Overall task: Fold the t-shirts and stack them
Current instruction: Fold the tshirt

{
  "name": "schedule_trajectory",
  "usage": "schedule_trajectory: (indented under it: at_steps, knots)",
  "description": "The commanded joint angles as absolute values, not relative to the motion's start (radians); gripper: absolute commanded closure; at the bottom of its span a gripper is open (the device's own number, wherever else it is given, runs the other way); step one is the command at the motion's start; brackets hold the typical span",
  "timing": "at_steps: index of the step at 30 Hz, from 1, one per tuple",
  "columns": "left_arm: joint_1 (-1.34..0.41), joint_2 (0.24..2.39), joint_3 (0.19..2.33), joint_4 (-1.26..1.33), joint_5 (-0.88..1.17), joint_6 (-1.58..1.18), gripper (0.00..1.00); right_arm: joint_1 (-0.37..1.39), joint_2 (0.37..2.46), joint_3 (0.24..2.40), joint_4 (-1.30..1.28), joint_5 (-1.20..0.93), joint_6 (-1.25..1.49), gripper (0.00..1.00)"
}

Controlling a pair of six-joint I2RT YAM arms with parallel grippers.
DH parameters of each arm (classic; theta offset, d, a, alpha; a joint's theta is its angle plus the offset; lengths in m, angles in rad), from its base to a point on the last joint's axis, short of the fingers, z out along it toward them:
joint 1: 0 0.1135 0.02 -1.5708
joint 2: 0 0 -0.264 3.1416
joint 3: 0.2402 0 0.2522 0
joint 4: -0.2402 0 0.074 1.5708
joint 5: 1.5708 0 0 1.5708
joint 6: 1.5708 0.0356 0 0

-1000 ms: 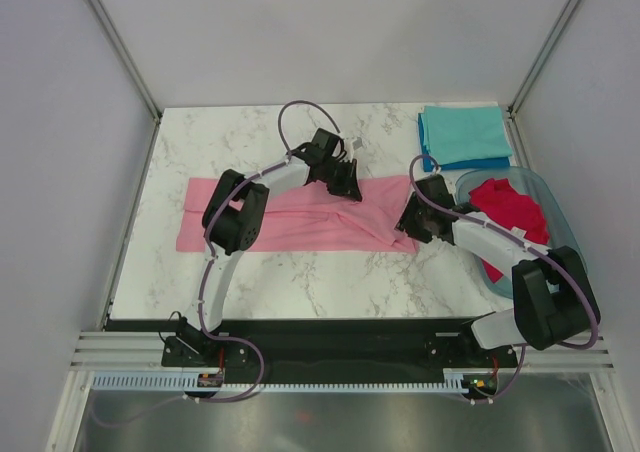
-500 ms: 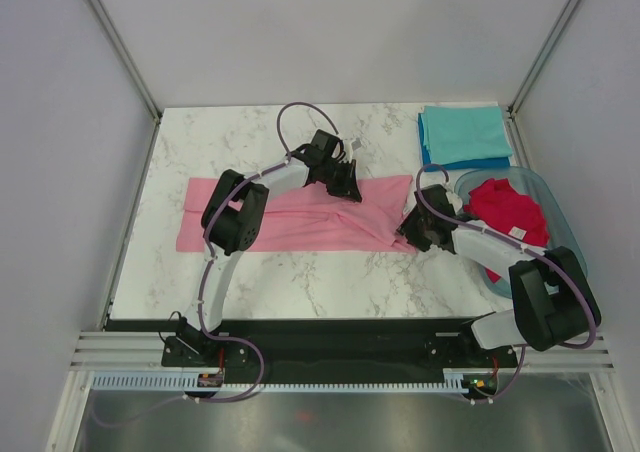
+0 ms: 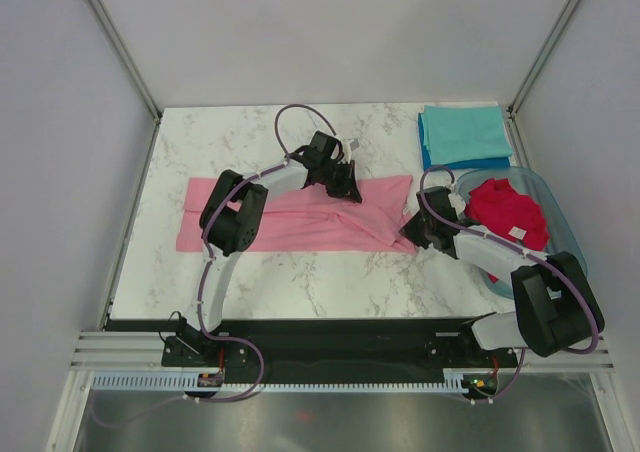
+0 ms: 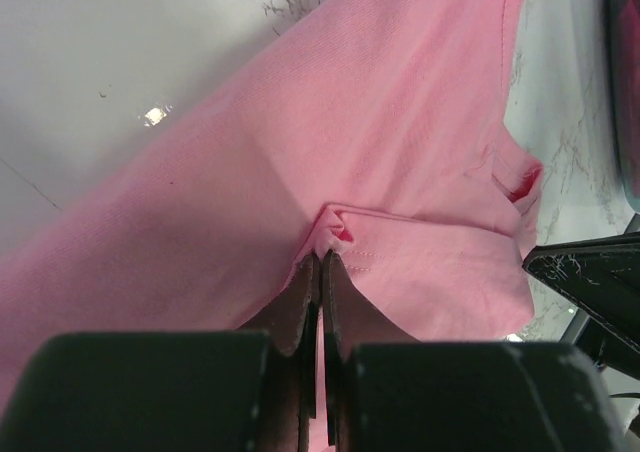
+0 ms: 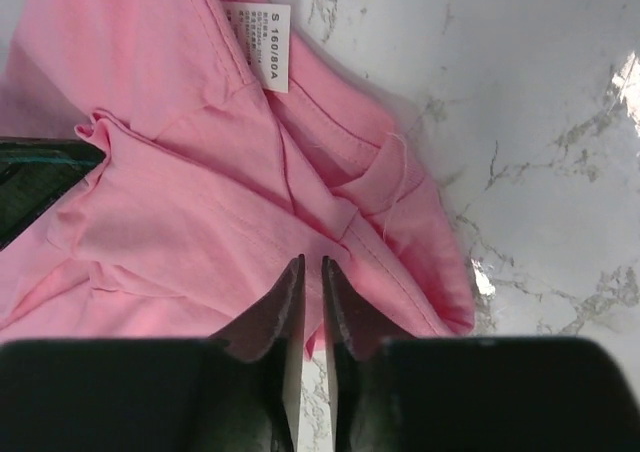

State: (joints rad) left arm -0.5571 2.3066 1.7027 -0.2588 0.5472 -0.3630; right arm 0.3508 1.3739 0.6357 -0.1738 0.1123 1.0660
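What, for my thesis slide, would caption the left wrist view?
Left gripper shut on a raised fold of the pink t-shirt over the marble table.

surface: marble table (image 3: 300, 272); on it — pink t-shirt (image 3: 310, 224) centre; folded teal and blue t-shirts (image 3: 463, 134) far-right; tub (image 3: 562, 220) right

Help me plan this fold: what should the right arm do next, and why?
Probably close the right gripper fully on the edge of the pink shirt. The left gripper pinches a fold of it, but the right jaws stand a slit apart at the hem, so lifting now might drop that side.
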Motion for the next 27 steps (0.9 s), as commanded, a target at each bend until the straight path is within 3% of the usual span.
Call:
schedule_trajectory:
  at_steps: [1, 4, 9, 10, 11, 14, 17, 27]
  knots:
    - [-0.561, 2.243, 1.689, -0.235, 0.538, -0.405, 0.98, 0.353, 1.385, 0.637, -0.120, 0.150, 1.058, 0.83]
    - [-0.561, 2.238, 1.686, -0.236, 0.534, -0.414, 0.98, 0.353, 1.393, 0.638, -0.110, 0.153, 1.045, 0.99]
    - [-0.561, 2.233, 1.681, -0.235, 0.531, -0.423, 0.98, 0.353, 1.370, 0.640, -0.129, 0.170, 1.037, 1.00]
    - [-0.561, 2.233, 1.681, -0.235, 0.531, -0.422, 0.98, 0.353, 1.367, 0.641, -0.136, 0.167, 1.043, 0.98]
    - [-0.561, 2.232, 1.681, -0.235, 0.531, -0.423, 0.98, 0.353, 1.362, 0.638, -0.144, 0.158, 1.054, 0.89]
    - [-0.561, 2.237, 1.681, -0.235, 0.531, -0.426, 0.98, 0.353, 1.364, 0.631, -0.144, 0.134, 1.088, 0.75]
    - [-0.561, 2.240, 1.683, -0.233, 0.535, -0.428, 0.98, 0.353, 1.368, 0.623, -0.144, 0.112, 1.115, 0.68]
    - [-0.561, 2.243, 1.695, -0.232, 0.537, -0.440, 0.98, 0.356, 1.378, 0.598, -0.138, 0.104, 1.164, 0.61]
